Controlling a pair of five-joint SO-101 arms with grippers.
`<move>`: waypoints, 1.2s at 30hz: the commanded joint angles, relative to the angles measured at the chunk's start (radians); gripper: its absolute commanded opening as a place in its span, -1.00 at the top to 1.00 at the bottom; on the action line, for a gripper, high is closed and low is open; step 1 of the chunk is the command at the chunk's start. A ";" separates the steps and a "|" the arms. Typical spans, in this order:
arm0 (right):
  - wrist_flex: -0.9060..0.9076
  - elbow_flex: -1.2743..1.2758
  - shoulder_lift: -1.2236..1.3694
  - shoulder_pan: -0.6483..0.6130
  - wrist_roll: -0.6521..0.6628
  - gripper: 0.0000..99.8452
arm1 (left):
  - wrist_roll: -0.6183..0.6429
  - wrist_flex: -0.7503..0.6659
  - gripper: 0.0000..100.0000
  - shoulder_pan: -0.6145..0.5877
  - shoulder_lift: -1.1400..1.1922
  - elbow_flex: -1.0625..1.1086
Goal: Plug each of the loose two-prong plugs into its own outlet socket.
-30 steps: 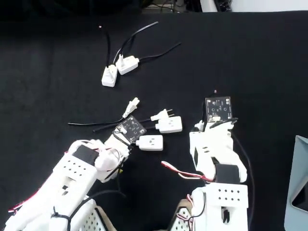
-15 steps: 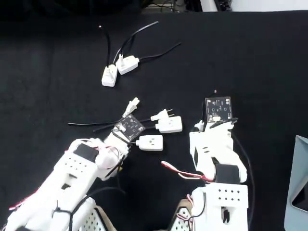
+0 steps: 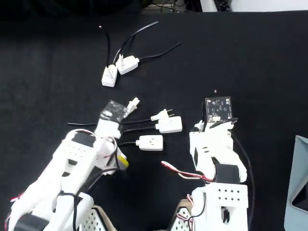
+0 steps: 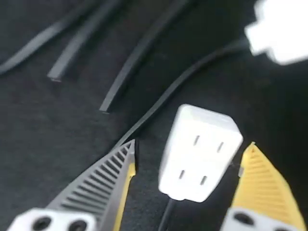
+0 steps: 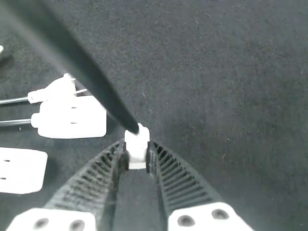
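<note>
My left gripper [image 4: 190,146] is open, its jaws on either side of a white outlet socket [image 4: 199,154] that lies on the black table with its cord trailing back toward the wrist. My right gripper [image 5: 137,150] is shut on a small white two-prong plug [image 5: 137,142] with a black cord, held just above the cloth. In the high view that gripper [image 3: 198,127] sits right of a socket [image 3: 169,124] with a loose plug [image 3: 161,114] beside it. Another socket [image 3: 149,142] lies below them. A further loose plug [image 3: 132,103] lies by the left arm [image 3: 82,154].
Two more white plug pieces [image 3: 109,76] [image 3: 127,64] with black cords lie at the back left. Loose cords [image 3: 91,124] run across the cloth left of centre. A grey-blue object [image 3: 301,183] stands at the right edge.
The left arm has turned its gripper in place, still by the middle sockets. The right arm has kept still with its plug.
</note>
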 commanded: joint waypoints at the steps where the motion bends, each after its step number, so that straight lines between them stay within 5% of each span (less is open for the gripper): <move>1: 0.005 -0.035 -0.013 -0.014 -0.006 0.98 | 0.009 0.117 0.32 -0.082 -0.155 -0.105; 14: 0.120 -0.191 -0.004 -0.227 -0.008 0.98 | 0.009 0.390 0.32 -0.452 -0.753 -0.120; 20: 0.196 -0.277 -0.002 -0.391 -0.071 0.98 | -0.008 0.361 0.32 -0.648 -0.901 0.002; 29: 0.189 -0.275 0.008 -0.717 -0.133 0.98 | -0.008 0.275 0.32 -0.670 -0.977 0.228; 36: 0.028 -0.278 0.234 -0.818 -0.172 0.98 | 0.014 0.255 0.32 -0.685 -0.988 0.274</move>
